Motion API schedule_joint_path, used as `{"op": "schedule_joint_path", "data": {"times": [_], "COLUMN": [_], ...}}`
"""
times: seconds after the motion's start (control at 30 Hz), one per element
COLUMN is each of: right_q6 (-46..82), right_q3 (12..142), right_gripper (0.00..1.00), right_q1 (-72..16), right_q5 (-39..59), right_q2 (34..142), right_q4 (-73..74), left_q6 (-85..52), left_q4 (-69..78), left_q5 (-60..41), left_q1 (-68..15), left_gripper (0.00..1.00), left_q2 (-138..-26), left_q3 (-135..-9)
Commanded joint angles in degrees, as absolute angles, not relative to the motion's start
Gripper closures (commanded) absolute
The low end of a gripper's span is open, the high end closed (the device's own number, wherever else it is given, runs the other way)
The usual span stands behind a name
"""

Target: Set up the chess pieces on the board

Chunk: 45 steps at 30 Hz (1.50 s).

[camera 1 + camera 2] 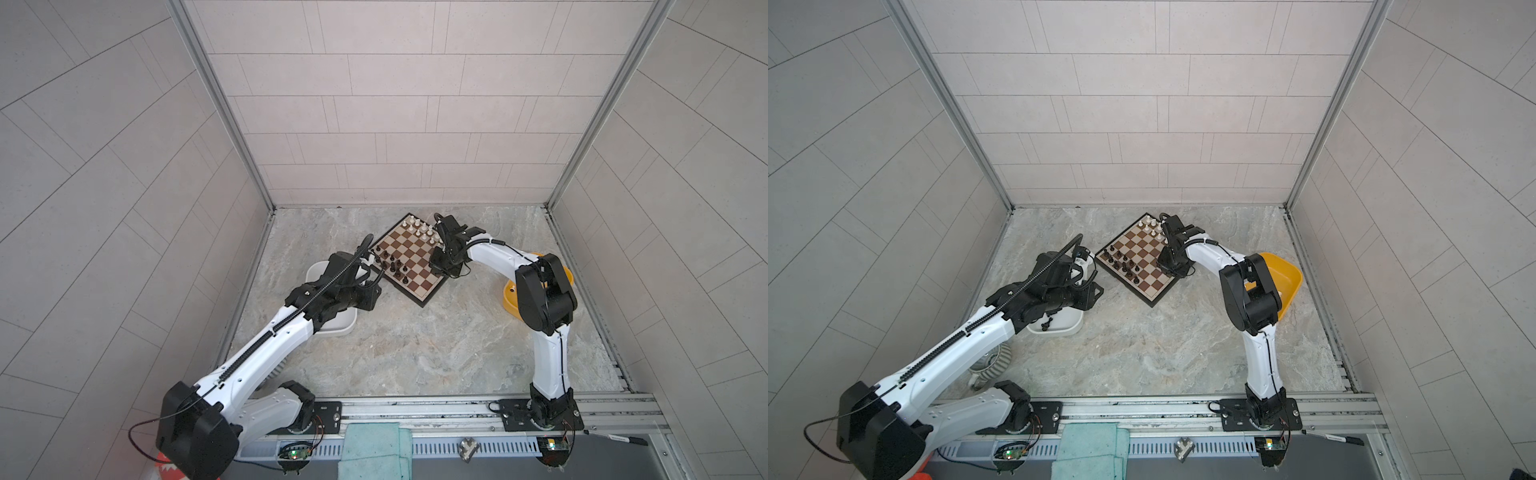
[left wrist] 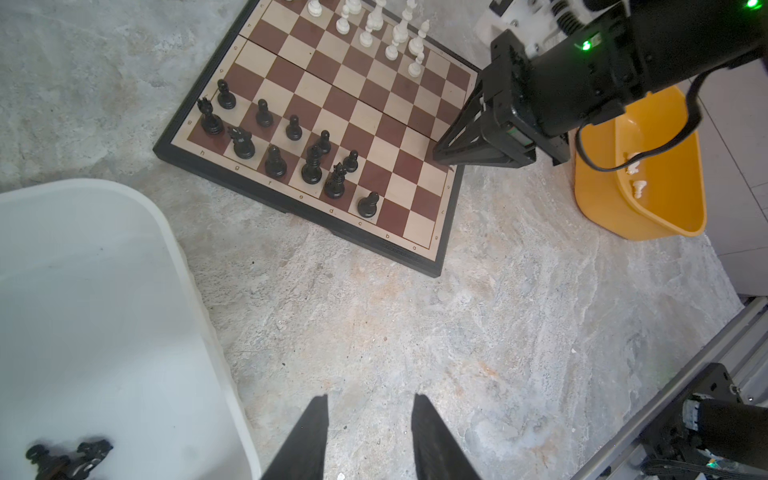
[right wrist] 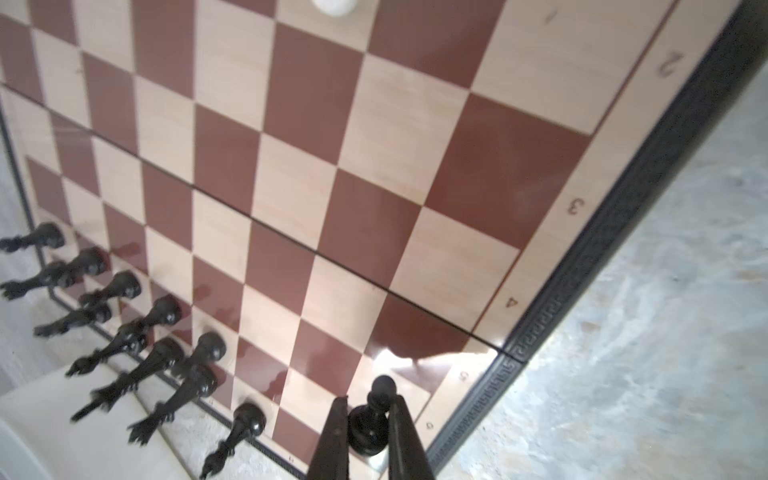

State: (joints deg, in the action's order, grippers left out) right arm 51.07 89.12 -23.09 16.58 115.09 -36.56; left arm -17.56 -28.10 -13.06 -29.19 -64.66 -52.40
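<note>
Clamped in right gripper [image 3: 370, 399], bottom centre of frame: small black plastic pawn [image 3: 369, 426]. Keep upright, seat flat mid-square on brown-cream chessboard [image 3: 374, 232], then release. Open, empty: left gripper [image 2: 370, 399].

left tub [image 1: 338, 325] | board [image 1: 417, 272] middle | right tub [image 1: 510, 297] | chess pieces [image 1: 424, 227] on board

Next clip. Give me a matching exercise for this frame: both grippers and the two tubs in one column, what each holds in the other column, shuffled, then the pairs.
Column 1
1. left gripper
2. right gripper
3. white tub
4. yellow tub

Column 2
A. a few white pieces
B. one black pawn, near the rim of the board
C. nothing, jaws apart
D. a few black pieces

Pairs: 1-C, 2-B, 3-D, 4-A
</note>
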Motion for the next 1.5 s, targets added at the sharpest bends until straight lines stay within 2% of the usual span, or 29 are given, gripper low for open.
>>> {"op": "schedule_joint_path", "data": {"times": [0.0,0.17,0.47,0.63,0.87,1.2,1.47], "right_q6": [38.7,26.3,6.9,-5.4,-19.4,-23.2,-21.2], "right_q3": [85.8,78.5,65.8,54.2,51.9,52.0,51.6], "right_gripper": [0.96,0.99,1.00,1.00,1.00,1.00,1.00], "right_q1": [-22.5,-22.5,-23.4,-26.0,-29.3,-31.2,-31.0], "right_q5": [16.7,18.5,22.9,26.4,29.5,31.6,31.6], "right_q2": [108.2,100.4,89.3,81.3,78.2,77.7,77.8], "right_q4": [-31.9,-25.5,-11.5,4.2,2.4,1.2,3.1], "left_q6": [-22.1,-26.7,-28.7,-30.9,-31.3,-29.7,-29.4], "left_q4": [-27.9,-26.7,-26.7,-25.6,-25.7,-27.9,-29.5], "left_q5": [-16.2,-25.0,-37.8,-42.9,-47.5,-48.4,-48.1], "left_q1": [-27.0,-23.7,-23.5,-23.8,-25.9,-28.5,-29.0], "left_gripper": [0.62,0.61,0.60,0.61,0.61,0.60,0.70], "left_q2": [-65.3,-69.7,-81.8,-87.9,-93.4,-96.0,-96.2], "left_q3": [-54.7,-58.2,-68.8,-73.1,-77.8,-80.4,-80.2]}}
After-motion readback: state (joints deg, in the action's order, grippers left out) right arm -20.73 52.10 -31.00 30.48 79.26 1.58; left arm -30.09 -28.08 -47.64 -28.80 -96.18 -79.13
